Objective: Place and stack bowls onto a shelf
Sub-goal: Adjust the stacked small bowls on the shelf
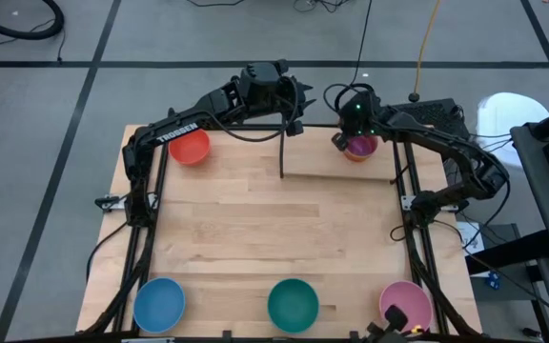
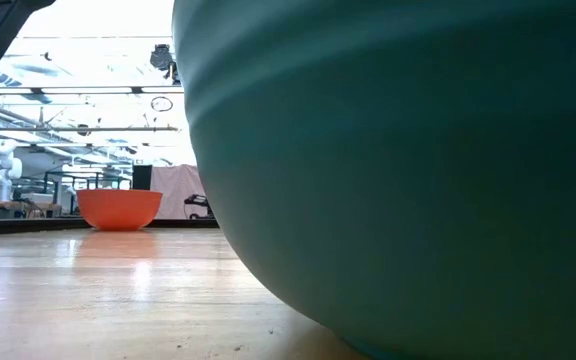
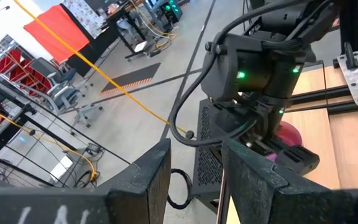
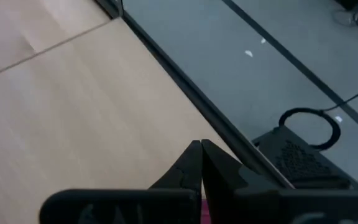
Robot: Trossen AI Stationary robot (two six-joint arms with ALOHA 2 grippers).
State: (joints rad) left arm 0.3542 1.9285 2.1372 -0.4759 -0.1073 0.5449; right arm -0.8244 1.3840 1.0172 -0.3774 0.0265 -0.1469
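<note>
A purple bowl sits nested in an orange bowl near the table's far right corner. My right gripper is shut at its left rim. My left gripper is open and raised over the far edge, beside the top of the shelf's thin black post. In the left wrist view the floor and a black cable loop show between my fingers. A red-orange bowl rests on its base at the far left. I cannot tell the shelf's board from the tabletop. My right gripper comes from above onto the purple bowl's rim on its left side. A pink-purple sliver shows between the shut fingers. The gripper's body hides the exact pinch. The bowl stays nested in the orange one.
Along the near edge stand a blue bowl, a teal bowl and a pink bowl. The teal bowl fills most of the low view. The middle of the wooden tabletop is bare. Black frame rails run down both sides.
</note>
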